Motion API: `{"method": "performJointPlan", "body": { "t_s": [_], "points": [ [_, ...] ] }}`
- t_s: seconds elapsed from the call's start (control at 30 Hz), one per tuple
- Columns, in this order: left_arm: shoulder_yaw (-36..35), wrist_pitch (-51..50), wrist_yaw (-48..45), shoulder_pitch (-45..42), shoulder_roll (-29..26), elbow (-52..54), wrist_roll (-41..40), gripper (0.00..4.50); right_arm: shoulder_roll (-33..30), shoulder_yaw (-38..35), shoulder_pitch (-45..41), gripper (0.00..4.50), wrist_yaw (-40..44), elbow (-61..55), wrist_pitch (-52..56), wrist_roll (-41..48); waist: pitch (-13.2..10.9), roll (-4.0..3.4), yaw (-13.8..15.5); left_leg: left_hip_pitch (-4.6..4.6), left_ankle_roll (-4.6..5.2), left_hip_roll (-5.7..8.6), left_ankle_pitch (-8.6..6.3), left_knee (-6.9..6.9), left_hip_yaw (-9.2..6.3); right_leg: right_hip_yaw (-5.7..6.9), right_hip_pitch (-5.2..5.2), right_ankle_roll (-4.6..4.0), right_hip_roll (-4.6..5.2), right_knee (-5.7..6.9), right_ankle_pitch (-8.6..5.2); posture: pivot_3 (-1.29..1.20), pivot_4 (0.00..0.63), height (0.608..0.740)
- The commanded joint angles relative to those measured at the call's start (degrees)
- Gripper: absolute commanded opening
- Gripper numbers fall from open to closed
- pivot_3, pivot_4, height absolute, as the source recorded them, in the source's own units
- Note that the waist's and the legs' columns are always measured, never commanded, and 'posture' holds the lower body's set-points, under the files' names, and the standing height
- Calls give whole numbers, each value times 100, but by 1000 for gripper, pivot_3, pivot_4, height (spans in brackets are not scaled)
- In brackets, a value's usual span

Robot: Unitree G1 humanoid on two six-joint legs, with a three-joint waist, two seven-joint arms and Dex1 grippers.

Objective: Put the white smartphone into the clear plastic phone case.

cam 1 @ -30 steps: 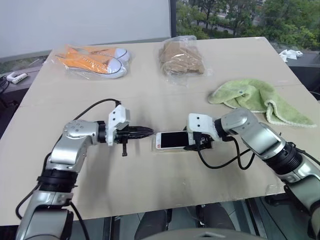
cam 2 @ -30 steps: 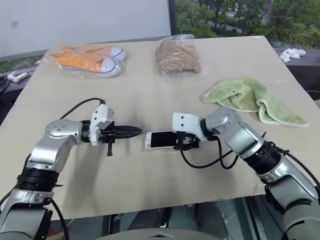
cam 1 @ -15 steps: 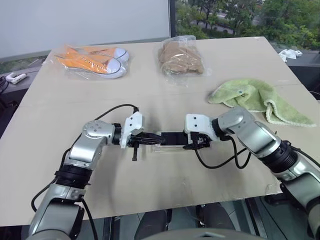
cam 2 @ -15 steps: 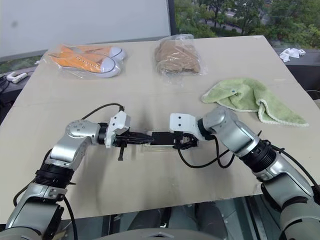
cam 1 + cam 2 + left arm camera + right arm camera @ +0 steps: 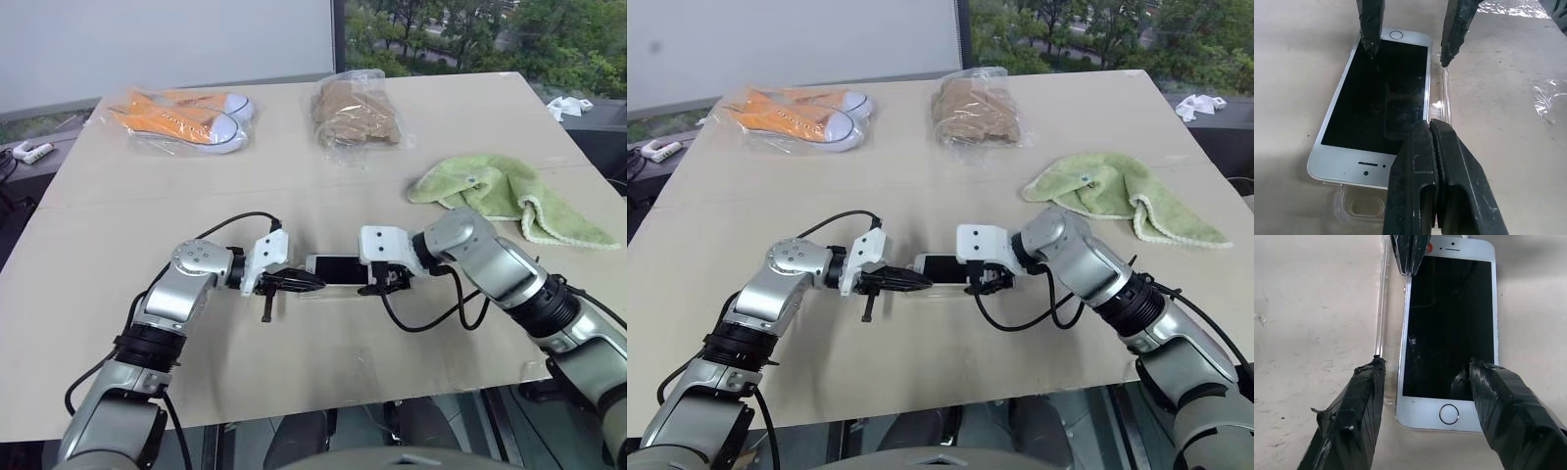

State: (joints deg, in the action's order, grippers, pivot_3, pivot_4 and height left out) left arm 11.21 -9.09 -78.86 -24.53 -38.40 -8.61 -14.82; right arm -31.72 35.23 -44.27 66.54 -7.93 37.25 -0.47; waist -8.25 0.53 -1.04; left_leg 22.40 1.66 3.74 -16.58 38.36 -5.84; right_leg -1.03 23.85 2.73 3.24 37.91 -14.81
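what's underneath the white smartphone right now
The clear plastic phone case lies under the white smartphone. The phone sits skewed over it, so one long case rim and an end with the camera cutout stick out. The rest of the case is hidden by the phone.

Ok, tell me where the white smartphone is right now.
In the left eye view the white smartphone lies screen-up near the table's front middle, partly over the clear plastic phone case, between the left gripper and right gripper.

Left gripper (image 5: 312, 284) closed, right gripper (image 5: 1425, 369) spread, tips facing.
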Motion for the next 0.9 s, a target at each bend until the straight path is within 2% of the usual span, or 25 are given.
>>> {"method": "performJointPlan", "body": {
  "t_s": [0.03, 0.13, 0.33, 0.6, 0.9],
  "points": [
    [-60, 47, 11, -81, 6, 69, -21, 19, 13, -137, -39, 2918, 102, -240, 65, 125, 0, 0, 0, 0, 0, 0, 0, 0, 0, 0, 0, 0, 0, 0, 0, 0, 150, 740],
    [-64, 52, 29, -52, 4, 81, -23, 0, 82, -298, -106, 4398, 36, -243, 198, 235, 0, 0, -3, 0, 0, 0, 0, 0, 0, 0, 0, 0, 0, 0, 0, 0, 150, 740],
    [-57, 57, 54, 41, -1, 142, -24, 0, 187, -579, -287, 4398, -235, -28, 596, 317, 0, 1, -3, 0, 0, 0, 0, 1, -1, 0, 0, 0, 0, 2, 0, 0, 150, 740],
    [-33, 44, 93, 75, -24, 248, 6, 0, 238, -347, -259, 4398, -483, 298, 839, 180, 0, 1, -4, 3, 0, 1, 0, 1, -1, -2, 2, 0, 1, 2, 0, 0, 150, 740],
    [-54, -8, 114, 48, -49, 273, -15, 0, 256, -319, -223, 4398, -295, 213, 865, 386, 1, 1, -12, 2, 0, 1, 0, 2, -1, -1, 3, 0, 1, 3, 0, 0, 150, 740]
  ]
}}
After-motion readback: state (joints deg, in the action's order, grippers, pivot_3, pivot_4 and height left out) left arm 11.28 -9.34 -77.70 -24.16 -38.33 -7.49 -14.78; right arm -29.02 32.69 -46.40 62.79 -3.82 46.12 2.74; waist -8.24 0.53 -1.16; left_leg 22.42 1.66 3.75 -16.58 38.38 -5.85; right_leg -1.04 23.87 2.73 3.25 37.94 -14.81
